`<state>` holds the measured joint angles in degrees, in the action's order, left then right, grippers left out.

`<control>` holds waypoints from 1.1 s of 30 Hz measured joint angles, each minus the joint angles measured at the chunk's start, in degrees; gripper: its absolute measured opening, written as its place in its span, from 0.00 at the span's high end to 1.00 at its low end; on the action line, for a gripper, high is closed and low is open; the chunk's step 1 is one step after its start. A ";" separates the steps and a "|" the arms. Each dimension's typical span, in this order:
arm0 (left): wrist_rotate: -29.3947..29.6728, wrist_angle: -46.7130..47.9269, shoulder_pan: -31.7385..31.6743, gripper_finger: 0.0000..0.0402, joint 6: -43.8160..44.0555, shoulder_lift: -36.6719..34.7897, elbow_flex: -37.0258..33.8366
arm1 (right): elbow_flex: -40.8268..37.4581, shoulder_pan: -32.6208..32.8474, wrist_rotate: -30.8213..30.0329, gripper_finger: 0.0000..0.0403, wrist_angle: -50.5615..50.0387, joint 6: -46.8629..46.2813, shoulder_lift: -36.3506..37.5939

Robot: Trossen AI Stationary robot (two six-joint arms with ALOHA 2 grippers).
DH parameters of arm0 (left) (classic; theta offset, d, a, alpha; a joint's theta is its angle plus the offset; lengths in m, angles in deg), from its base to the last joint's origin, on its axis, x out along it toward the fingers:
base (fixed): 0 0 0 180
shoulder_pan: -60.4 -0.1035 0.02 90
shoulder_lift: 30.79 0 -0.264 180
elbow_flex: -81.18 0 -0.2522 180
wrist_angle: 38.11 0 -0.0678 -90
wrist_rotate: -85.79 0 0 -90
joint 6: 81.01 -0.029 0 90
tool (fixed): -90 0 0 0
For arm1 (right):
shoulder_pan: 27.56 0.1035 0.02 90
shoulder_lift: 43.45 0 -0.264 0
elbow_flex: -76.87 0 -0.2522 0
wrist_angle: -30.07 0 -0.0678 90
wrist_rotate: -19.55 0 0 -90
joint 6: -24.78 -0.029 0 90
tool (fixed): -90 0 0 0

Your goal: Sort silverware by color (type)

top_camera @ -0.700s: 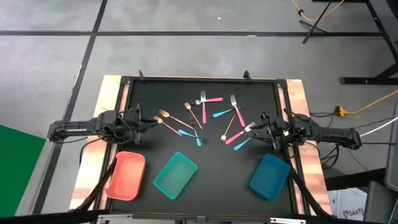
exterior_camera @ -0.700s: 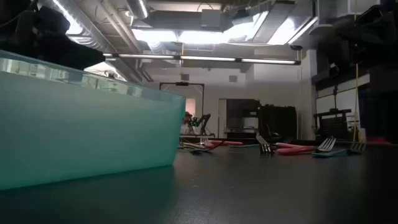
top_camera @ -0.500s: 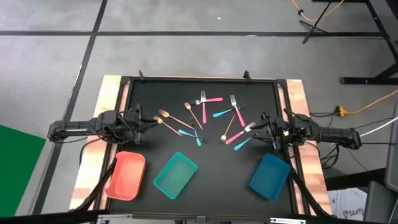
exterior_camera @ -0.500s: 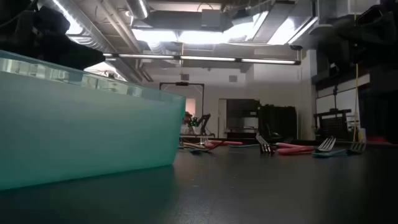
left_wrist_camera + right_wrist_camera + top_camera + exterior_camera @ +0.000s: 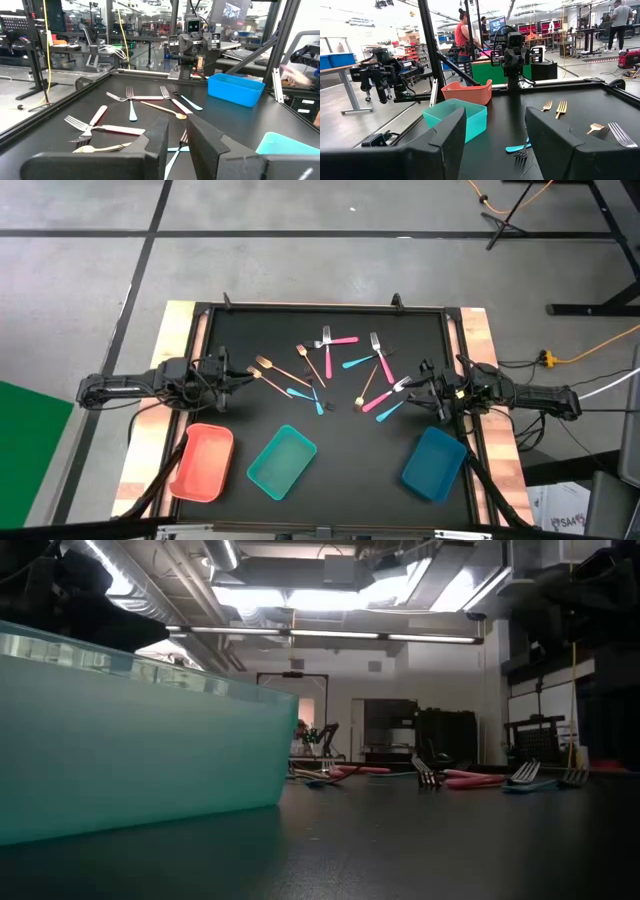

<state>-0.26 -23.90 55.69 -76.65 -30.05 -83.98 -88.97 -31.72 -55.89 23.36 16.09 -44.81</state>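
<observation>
The silverware (image 5: pixel 335 372) lies scattered flat on the middle of the black table (image 5: pixel 240 330): pink-handled forks (image 5: pixel 383 362), light-blue pieces (image 5: pixel 300 392) and gold pieces (image 5: pixel 265 368). My left gripper (image 5: pixel 236 380) hovers at the table's left side, beside the gold forks. Its fingers (image 5: pixel 176 137) stand a narrow gap apart with nothing between them. At the table's right side my right gripper (image 5: pixel 421 386) hovers close to a pink fork (image 5: pixel 388 394), wide open (image 5: pixel 495 142) and empty. Both grippers point level toward the middle.
Three trays stand along the near edge: a pink-orange one (image 5: pixel 203 463) at the left, a teal one (image 5: pixel 282 461) in the middle, a blue one (image 5: pixel 434 463) at the right. The teal tray (image 5: pixel 130 740) fills the low view's left. People stand in the room beyond (image 5: pixel 462 35).
</observation>
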 joint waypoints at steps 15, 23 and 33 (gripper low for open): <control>0.01 0.00 0.01 0.84 0.00 0.01 0.00 | 0.00 -0.01 0.00 0.50 0.00 0.00 0.02; -0.01 0.00 0.00 0.84 0.00 -0.01 0.00 | -0.02 0.02 0.00 0.50 0.00 0.00 0.02; 3.01 -0.46 0.00 0.84 0.00 0.00 0.02 | -0.02 0.00 0.00 0.50 0.00 0.00 0.01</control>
<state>2.76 -24.36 55.69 -76.65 -30.05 -83.97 -88.99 -31.72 -55.89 23.36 16.09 -44.80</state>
